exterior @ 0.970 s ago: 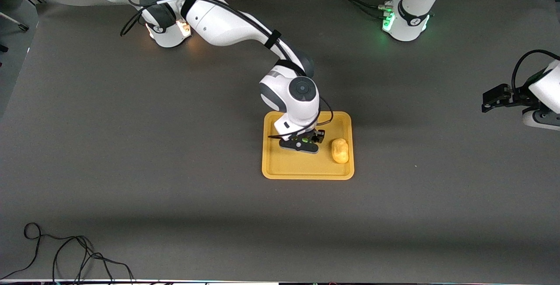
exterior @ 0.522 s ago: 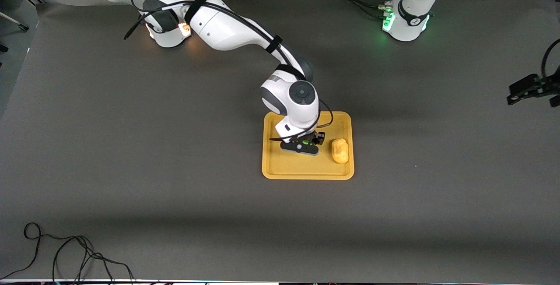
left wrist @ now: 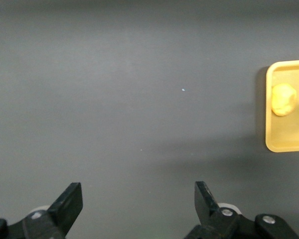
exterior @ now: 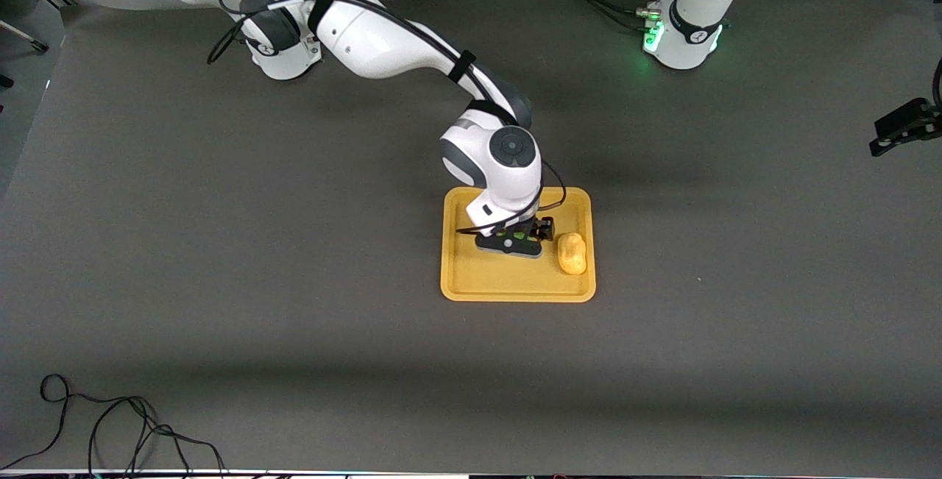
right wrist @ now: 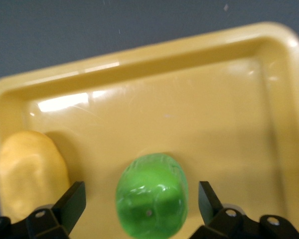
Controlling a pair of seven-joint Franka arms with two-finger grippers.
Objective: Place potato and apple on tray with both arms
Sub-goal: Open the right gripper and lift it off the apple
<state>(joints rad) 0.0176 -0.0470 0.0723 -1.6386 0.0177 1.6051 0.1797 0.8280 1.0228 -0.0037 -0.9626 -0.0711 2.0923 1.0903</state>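
Note:
The yellow-orange tray [exterior: 515, 293] lies mid-table. The potato [exterior: 572, 254] rests in it at the end toward the left arm; it also shows in the right wrist view [right wrist: 30, 169]. My right gripper [exterior: 515, 240] is low over the tray. In its wrist view the right gripper [right wrist: 141, 199] is open around the green apple [right wrist: 152, 194], which sits on the tray floor [right wrist: 189, 114] with a gap on each side. In the front view the apple is mostly hidden under the hand. My left gripper [exterior: 901, 128] is open and empty [left wrist: 138, 198], well away from the tray.
A black cable [exterior: 110, 427] lies coiled near the table's front edge at the right arm's end. The left wrist view shows bare grey table with the tray [left wrist: 289, 144] and potato [left wrist: 284, 98] at its margin.
My left gripper has drawn away from the tray toward the left arm's end of the table. My right hand has shifted slightly toward the potato.

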